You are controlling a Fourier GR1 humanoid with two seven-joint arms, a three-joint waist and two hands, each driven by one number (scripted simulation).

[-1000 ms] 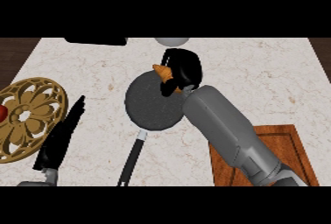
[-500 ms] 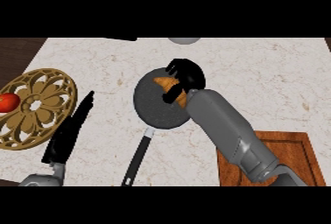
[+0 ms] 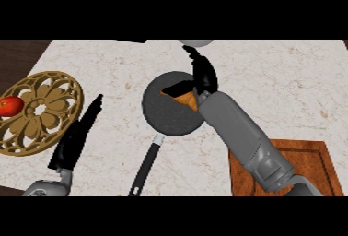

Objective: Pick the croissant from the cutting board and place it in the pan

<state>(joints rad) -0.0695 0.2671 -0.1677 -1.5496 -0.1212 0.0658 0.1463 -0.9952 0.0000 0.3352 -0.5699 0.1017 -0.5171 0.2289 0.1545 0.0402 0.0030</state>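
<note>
The croissant [image 3: 185, 97] lies over the dark inner surface of the pan [image 3: 170, 110], at its upper-right part, directly beneath the palm of the right hand [image 3: 202, 78]. The fingers of that hand extend upward past the pan's rim while the thumb reaches leftward across the pastry; whether the hand is grasping the croissant or has let it go cannot be told, since the hand hides the contact. The placement is judged to be at or near completion, because the pastry sits inside the rim rather than on the cutting board [image 3: 285, 170], which lies below and to the right of the hand, under the forearm. The pan's handle [image 3: 146, 166] runs down and to the left of the hand. Further left, the left hand [image 3: 75, 138] rests with straight, relaxed fingers pointing upward, holding nothing. Beyond it stands 1 ornate golden plate [image 3: 41, 115] bearing 1 red tomato [image 3: 9, 106]. A grey rounded object [image 3: 197, 42] sits just above the right fingertips. No brand, label or writing is legible anywhere.
</note>
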